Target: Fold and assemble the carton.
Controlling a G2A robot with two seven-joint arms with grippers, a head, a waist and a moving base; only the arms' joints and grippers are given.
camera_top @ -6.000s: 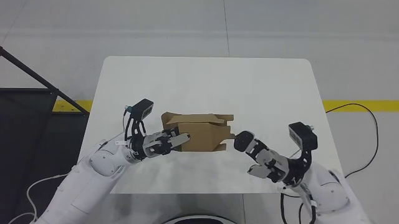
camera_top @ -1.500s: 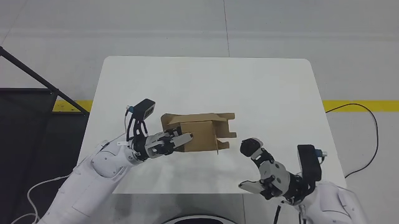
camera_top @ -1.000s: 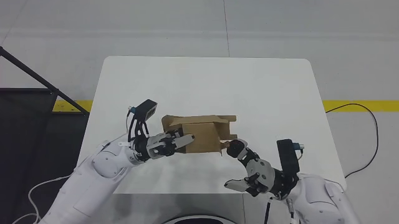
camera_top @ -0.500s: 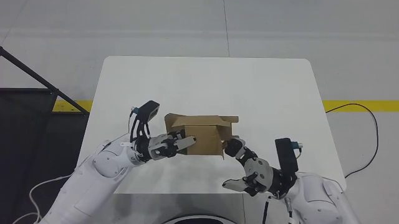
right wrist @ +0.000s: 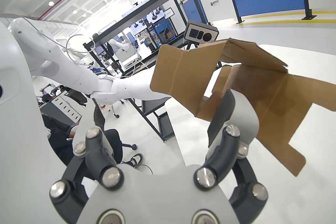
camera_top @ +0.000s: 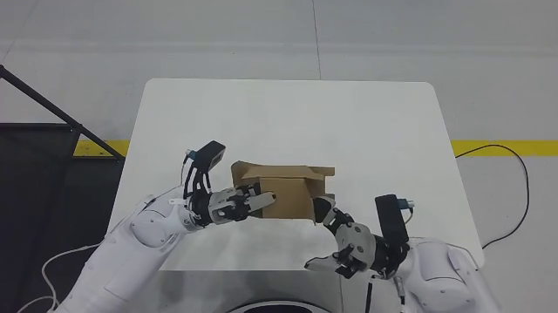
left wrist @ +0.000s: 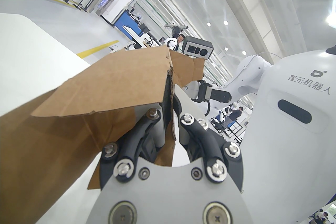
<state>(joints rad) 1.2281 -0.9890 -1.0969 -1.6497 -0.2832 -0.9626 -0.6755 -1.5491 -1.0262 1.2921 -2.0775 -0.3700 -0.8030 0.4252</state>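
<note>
Carton [camera_top: 281,193] posn? (Obs 1)

Just below centre of the top view. Brown, lying lengthwise L–R over the white tabletop [camera_top: 366,130], betw. the two arms. Can't tell if the underside rests on the tabletop or hangs just off it. (Obs 2)

And the left hand [camera_top: 261,200]? (Obs 1)

At carton's left end. Wrist view shows its fingers [left wrist: 189,109] pressed together on a cardboard panel edge, board pinched betw. them. Acting as the anchor, I'd say. (Obs 2)

Right side? (Obs 1)

The right hand [camera_top: 321,236] is in the lower centre-right of the top view, at carton's right end, spread wide, gripping nothing. One finger [right wrist: 236,109] sits up against the loose end flap [right wrist: 275,114] and looks to be touching it. Other finger is well apart from the board. (Obs 2)

Step in hand? (Obs 1)

Body looks roughly opened into a tube, and the right-end flaps are splayed and unfolded. So prob. at the start of end-flap folding, w/ assembly not far along. (Obs 2)

Next move needs? (Obs 1)

My read: the right finger pushes that flap inward across the opening, square to its crease, while the left pinch holds firm. An off-axis push could skew the tube or slip the board out of the pinch. Remaining flaps to follow after. (Obs 2)
</note>
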